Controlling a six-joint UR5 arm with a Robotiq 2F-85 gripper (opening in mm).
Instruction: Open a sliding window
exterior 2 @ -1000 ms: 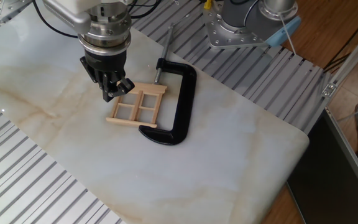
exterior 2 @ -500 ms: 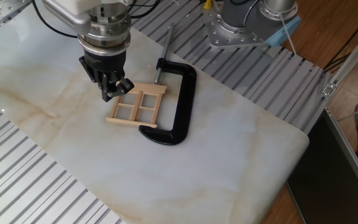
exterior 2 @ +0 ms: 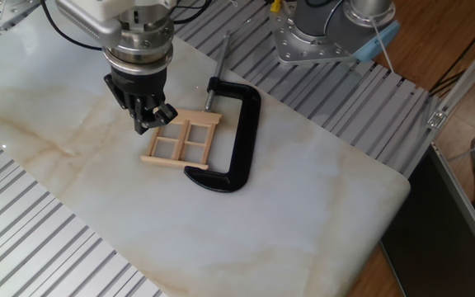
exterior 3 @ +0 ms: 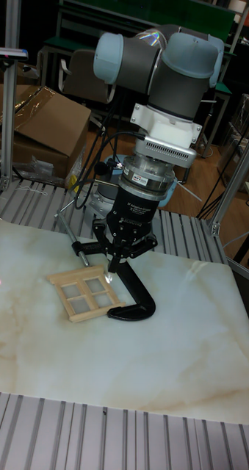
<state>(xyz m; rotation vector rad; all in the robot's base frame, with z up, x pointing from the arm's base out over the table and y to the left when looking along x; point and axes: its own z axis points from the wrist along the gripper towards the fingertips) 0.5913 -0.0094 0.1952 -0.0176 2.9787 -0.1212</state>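
The sliding window (exterior 2: 190,139) is a small pale-wood frame with crossbars, lying flat on the white marble slab (exterior 2: 303,206). Its right side sits inside the mouth of a black C-clamp (exterior 2: 242,124). My gripper (exterior 2: 155,120) points down at the window's upper left corner. In the tall fixed view the fingers narrow to one tip, so my gripper (exterior 3: 112,270) looks shut, and it is well above the window (exterior 3: 76,273). The tip pinches no stick.
The clamp's screw handle (exterior 2: 218,62) runs toward the back of the slab. My own arm's base (exterior 2: 320,33) stands at the back right on the ribbed metal table (exterior 2: 48,247). The slab's right edge (exterior 2: 398,177) drops off near a dark bin.
My gripper has not moved. The window and the clamp lie where they were.
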